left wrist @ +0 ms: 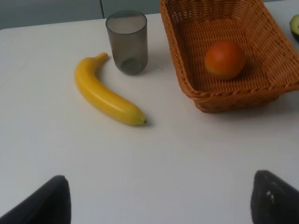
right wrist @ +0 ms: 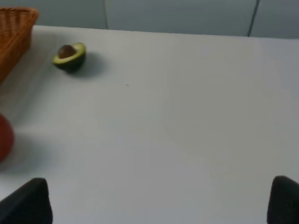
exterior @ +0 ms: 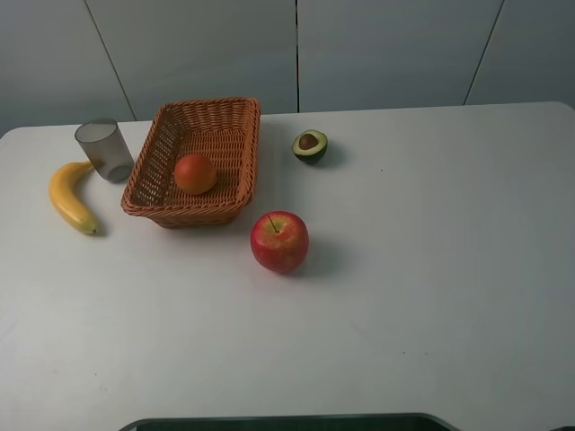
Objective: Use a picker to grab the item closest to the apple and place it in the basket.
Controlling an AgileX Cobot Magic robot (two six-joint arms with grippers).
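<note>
A red apple [exterior: 279,241] stands on the white table [exterior: 431,269] in front of a woven basket [exterior: 235,135]. An orange fruit [exterior: 195,173] lies inside the basket. A halved avocado [exterior: 310,145] with its pit sits to the right of the basket. Neither gripper shows in the exterior high view. My left gripper [left wrist: 159,198] is open over bare table, its fingertips [left wrist: 49,198] short of the banana [left wrist: 106,95]. My right gripper [right wrist: 159,200] is open too, wide apart, with the avocado [right wrist: 70,56] far ahead and the apple's edge [right wrist: 4,137] at the side.
A yellow banana [exterior: 70,196] and a grey translucent cup [exterior: 105,149] stand left of the basket. The table's far edge runs along a grey wall. A dark rim [exterior: 287,422] shows at the near edge.
</note>
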